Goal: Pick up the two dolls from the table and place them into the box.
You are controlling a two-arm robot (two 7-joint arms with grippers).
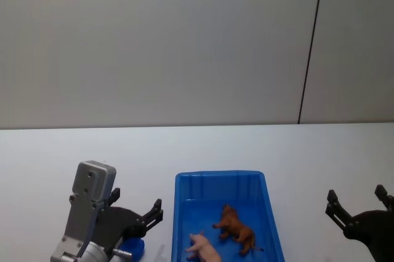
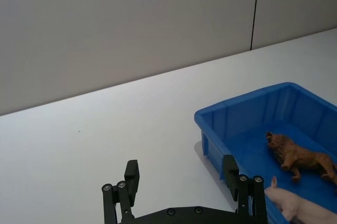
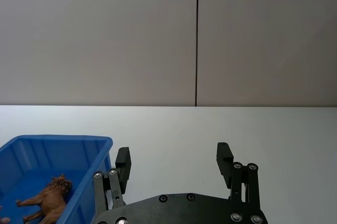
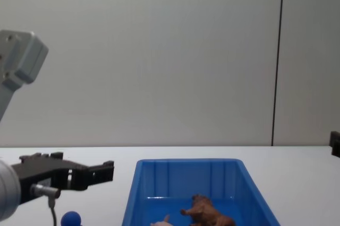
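The blue box (image 1: 184, 191) (image 2: 231, 116) (image 3: 84, 145) (image 4: 135, 183) stands on the white table (image 1: 197, 145). Inside it lie both dolls: the reddish-brown shaggy animal (image 1: 235, 228) (image 2: 297, 155) (image 3: 47, 200) (image 4: 208, 211) and, nearer to me, the pale pinkish one (image 1: 204, 246) (image 2: 295, 208) (image 4: 161, 222). My left gripper (image 1: 136, 210) (image 2: 181, 179) (image 4: 103, 172) hovers open and empty just left of the box. On the other side, my right gripper (image 1: 358, 202) (image 3: 172, 162) is open and empty to the right of the box.
A small blue ball-shaped object (image 1: 132, 248) (image 4: 70, 219) sits under the left arm near the front edge. Bare tabletop stretches behind the box to a grey wall with a dark vertical seam (image 1: 311, 47).
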